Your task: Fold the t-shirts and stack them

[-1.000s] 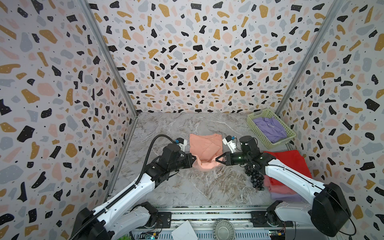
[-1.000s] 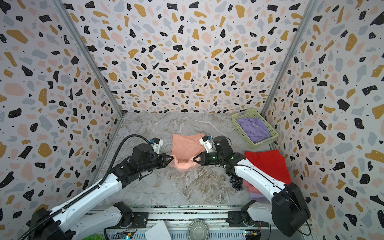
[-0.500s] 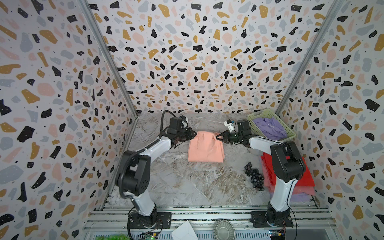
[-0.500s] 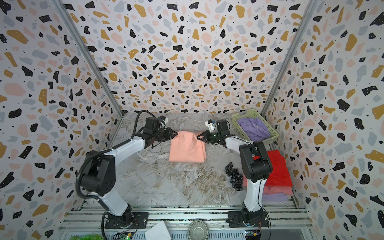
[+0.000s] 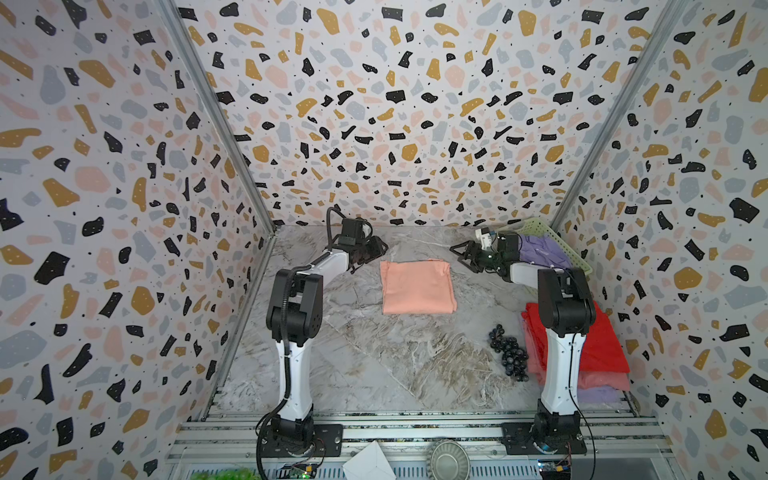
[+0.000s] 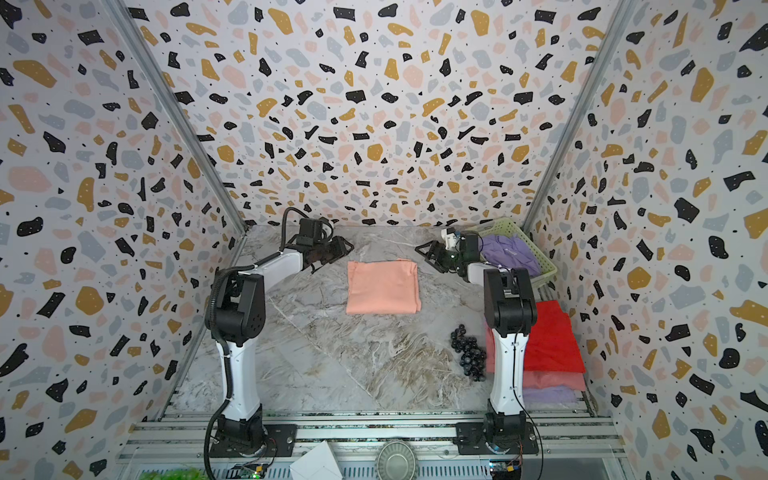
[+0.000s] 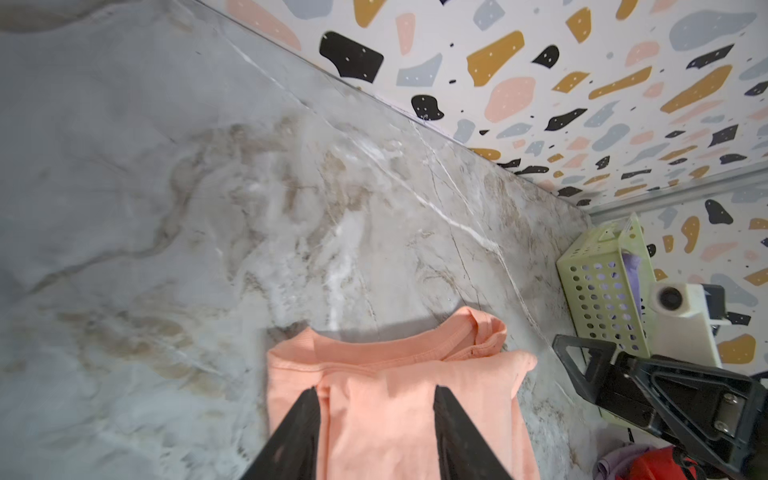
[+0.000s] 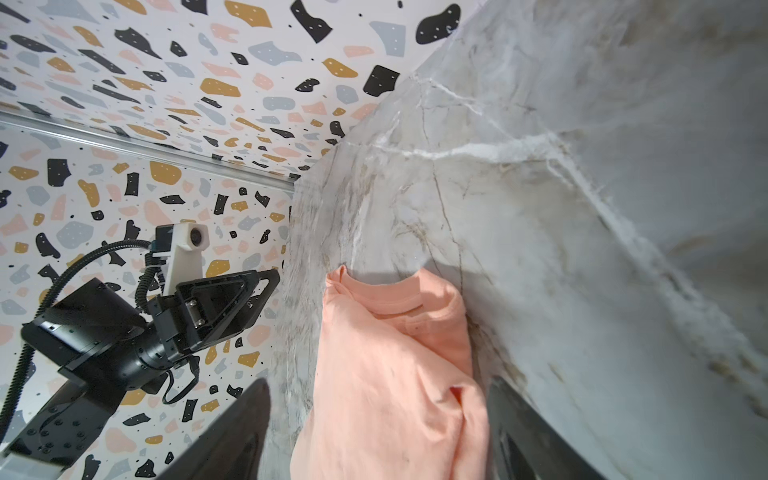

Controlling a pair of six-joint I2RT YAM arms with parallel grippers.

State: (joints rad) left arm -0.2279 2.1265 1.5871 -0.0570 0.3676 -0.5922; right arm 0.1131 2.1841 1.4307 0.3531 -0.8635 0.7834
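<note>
The peach shirt (image 5: 417, 286) (image 6: 382, 286) lies folded into a flat rectangle on the marble table (image 5: 374, 361), toward the back, about midway between my two grippers. My left gripper (image 5: 376, 250) (image 6: 341, 249) hangs just beside its far left corner, jaws parted and holding nothing. My right gripper (image 5: 463, 258) (image 6: 429, 255) sits off the far right corner, jaws spread wide, clear of the cloth. At the right edge a red shirt (image 5: 604, 345) lies on top of a pink shirt (image 5: 606, 380) and a lavender shirt (image 5: 602, 394). A second lavender shirt (image 5: 540, 251) fills the green basket (image 5: 538, 227) in the back right corner. Dark grapes (image 5: 509, 353) lie just beside the red shirt.
</note>
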